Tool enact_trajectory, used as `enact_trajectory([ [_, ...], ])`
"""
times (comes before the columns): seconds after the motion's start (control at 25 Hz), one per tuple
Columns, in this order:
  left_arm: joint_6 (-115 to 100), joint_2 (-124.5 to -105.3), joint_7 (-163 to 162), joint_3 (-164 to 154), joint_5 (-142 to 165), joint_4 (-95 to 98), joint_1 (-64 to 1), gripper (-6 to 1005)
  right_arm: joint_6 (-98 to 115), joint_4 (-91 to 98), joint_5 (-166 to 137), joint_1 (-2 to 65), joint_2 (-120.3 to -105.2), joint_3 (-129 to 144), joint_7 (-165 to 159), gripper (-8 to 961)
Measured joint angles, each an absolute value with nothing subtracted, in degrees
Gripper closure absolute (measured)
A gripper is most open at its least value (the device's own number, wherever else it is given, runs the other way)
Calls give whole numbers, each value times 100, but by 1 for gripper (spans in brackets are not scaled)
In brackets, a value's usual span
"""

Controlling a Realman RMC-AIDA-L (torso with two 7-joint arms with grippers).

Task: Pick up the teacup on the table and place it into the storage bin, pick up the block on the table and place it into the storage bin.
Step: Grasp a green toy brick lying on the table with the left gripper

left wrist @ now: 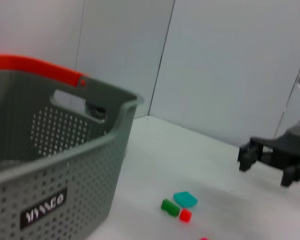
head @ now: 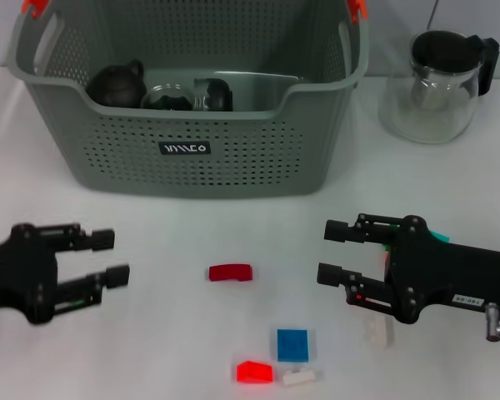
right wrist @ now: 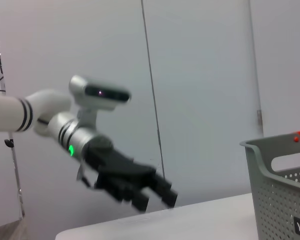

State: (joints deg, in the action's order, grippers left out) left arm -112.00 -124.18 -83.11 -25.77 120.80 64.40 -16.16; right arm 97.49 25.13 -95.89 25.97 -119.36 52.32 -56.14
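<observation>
Head view shows the red block (head: 231, 272) lying long axis sideways on bare table (head: 167, 333) before the storage bin (head: 192, 158), between the open left gripper (head: 108, 258) and open right gripper (head: 332, 252); left wrist view shows the bin's front corner (left wrist: 115, 140); right wrist view shows the left gripper above the table edge.

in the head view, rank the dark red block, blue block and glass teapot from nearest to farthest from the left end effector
1. Dark red block, just to the right of the left end effector, mid-table.
2. Blue block, further right, near the front edge.
3. Glass teapot, far back right corner.
</observation>
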Motion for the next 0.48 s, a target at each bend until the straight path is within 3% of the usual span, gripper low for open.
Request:
enact_trajectory([
  [0.12, -11163, -12423, -7411, -2251, 12231, 5884, -1526, 454, 9734, 2514, -9589, 2603, -11935, 5238, -5616, 389],
  [0.48, -10341, -12434, -5942, -1921, 12779, 5057, -1323, 470, 9707, 2513, -9589, 2605, -11935, 5230, -5616, 389],
])
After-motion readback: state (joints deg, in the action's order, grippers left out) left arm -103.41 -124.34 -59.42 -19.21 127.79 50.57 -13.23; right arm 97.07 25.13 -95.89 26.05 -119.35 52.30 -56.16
